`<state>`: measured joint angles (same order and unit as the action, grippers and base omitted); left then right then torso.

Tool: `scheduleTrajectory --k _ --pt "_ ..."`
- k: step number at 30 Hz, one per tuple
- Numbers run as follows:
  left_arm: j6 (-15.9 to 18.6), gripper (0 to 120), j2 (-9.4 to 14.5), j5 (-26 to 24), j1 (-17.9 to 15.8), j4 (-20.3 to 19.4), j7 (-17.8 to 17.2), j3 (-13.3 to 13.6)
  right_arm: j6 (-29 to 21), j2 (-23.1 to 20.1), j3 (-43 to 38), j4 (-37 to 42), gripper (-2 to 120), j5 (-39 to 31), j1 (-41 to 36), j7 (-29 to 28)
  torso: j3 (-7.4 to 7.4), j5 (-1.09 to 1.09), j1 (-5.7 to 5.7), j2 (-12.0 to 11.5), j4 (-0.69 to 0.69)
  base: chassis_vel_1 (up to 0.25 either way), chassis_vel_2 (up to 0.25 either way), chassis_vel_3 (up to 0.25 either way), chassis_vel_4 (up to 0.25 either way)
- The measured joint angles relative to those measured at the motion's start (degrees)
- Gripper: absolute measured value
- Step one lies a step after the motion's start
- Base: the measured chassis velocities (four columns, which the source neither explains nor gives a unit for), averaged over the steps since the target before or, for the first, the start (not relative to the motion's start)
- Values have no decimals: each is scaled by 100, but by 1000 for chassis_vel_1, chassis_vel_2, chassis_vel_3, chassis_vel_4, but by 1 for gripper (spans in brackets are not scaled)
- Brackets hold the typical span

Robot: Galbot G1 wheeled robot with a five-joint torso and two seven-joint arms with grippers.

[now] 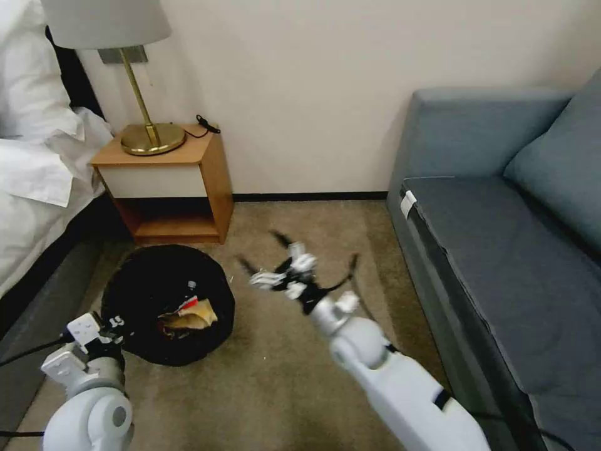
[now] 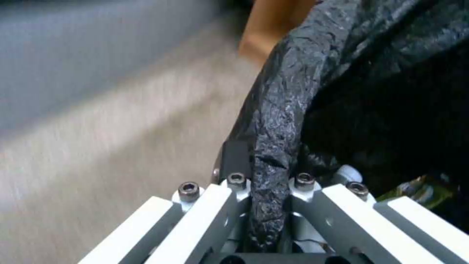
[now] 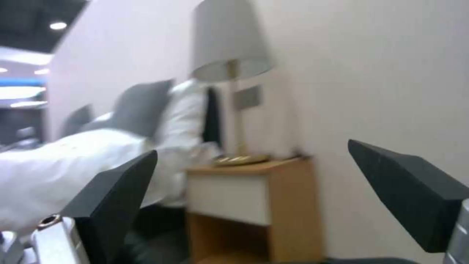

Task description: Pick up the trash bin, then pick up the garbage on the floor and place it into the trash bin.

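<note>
Gripping the bin (image 1: 168, 300) by its rim, the left hand (image 2: 266, 190) holds it; garbage (image 1: 188, 313) lies inside. Right hand (image 1: 294, 263), wide and empty, hovers beside the bin; little seems left.

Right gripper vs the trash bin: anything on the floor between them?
A small white scrap: in the head view, it lies on the carpet between the open right gripper and the trash bin, whose bagged rim the left gripper clamps.

No legible text, label, brand or number on any object. Print on the litter is too blurred to read.
</note>
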<state>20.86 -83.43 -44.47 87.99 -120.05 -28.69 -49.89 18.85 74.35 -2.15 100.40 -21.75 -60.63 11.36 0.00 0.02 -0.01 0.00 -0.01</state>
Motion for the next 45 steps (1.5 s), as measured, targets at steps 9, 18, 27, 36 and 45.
scheduleTrajectory --k 9,18,27,36,45 --pt "-178 2 -108 -1787 -176 405 -959 -42 405 8 -738 991 100 580 -1405 -502 0 -1 0 0 0 0 0 0 0" --pt "-180 2 -187 -1915 -35 535 -1069 0 538 -67 -921 1297 100 859 -1934 -651 0 -1 0 0 1 0 0 0 0" --pt "-107 5 -192 -1513 289 207 -1045 15 522 -23 -860 1337 100 1029 -2008 -713 0 -2 0 0 1 0 0 0 0" --pt "-205 22 -117 -798 669 -574 -625 87 522 -29 -854 1381 100 1153 -2119 -909 0 0 0 0 1 0 0 0 0" --pt "-254 58 -94 -1044 514 -98 -670 -20 626 -7 -871 1481 100 1325 -2340 -866 -2 11 0 1 1 0 0 0 0"
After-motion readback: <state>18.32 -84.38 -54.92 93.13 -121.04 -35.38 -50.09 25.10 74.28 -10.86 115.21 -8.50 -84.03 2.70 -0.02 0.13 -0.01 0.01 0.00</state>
